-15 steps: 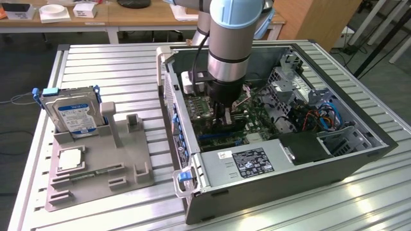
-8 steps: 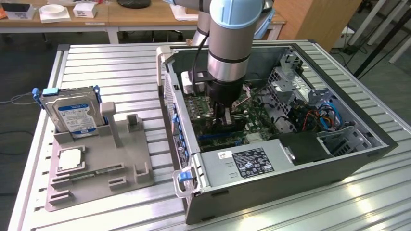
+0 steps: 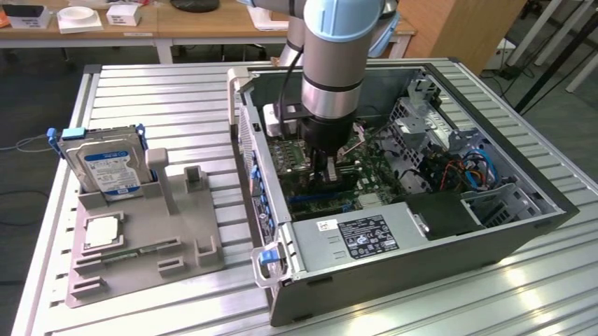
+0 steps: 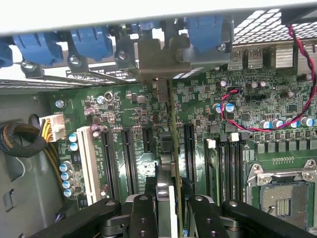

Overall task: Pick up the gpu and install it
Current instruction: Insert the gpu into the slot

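One card, the gpu (image 4: 172,144), stands on edge over the motherboard (image 4: 124,114). The end effector (image 4: 171,220) is clamped on its upper edge, one finger on each face. The card runs parallel to the motherboard's long black slots (image 4: 188,148). Its bracket (image 4: 157,59) sits at the motherboard's rear edge, below the blue clips (image 4: 89,42). The card hides its own slot, so whether the contacts are fully in cannot be told.

Step in hand, by judgement: seating the card.

1. Hold the card square to the motherboard. Any tilt is likely to jam the contacts on the slot wall.
2. Press straight down toward the motherboard, evenly along the card's length, not at one end.
3. Check that the bracket enters its opening at the motherboard's rear edge and does not ride on the frame.
4. Grip firmly. A thin board can slip or flex between the fingers (image 4: 142,213).
5. Avoid the red-black wire (image 4: 237,116), which loops over the motherboard near the card.
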You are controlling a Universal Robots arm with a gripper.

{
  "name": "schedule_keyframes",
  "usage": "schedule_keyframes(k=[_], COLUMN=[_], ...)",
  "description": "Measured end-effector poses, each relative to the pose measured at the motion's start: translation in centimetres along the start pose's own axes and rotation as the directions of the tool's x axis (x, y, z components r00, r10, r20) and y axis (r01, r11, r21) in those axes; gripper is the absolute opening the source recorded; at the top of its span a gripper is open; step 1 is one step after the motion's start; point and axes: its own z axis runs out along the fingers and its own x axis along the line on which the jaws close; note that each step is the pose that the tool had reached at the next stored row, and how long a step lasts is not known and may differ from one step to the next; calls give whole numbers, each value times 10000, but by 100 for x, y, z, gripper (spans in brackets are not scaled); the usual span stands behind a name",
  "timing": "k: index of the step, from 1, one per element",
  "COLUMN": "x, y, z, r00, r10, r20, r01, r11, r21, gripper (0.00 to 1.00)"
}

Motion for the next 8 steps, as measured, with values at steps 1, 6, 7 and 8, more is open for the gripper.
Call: schedule_keyframes(k=[1, 6, 7, 8], x=[0, 1, 1, 1], y=[1, 0, -1, -2], z=[0, -21, -31, -40], r00=[10000, 10000, 10000, 10000], r10=[0, -1, 0, 0], r20=[2, 1, 1, 2], r01=[0, 1, 0, 0], r11=[10000, 10000, 10000, 10000], r21=[7, 9, 7, 8], gripper=[29, 29, 29, 29])
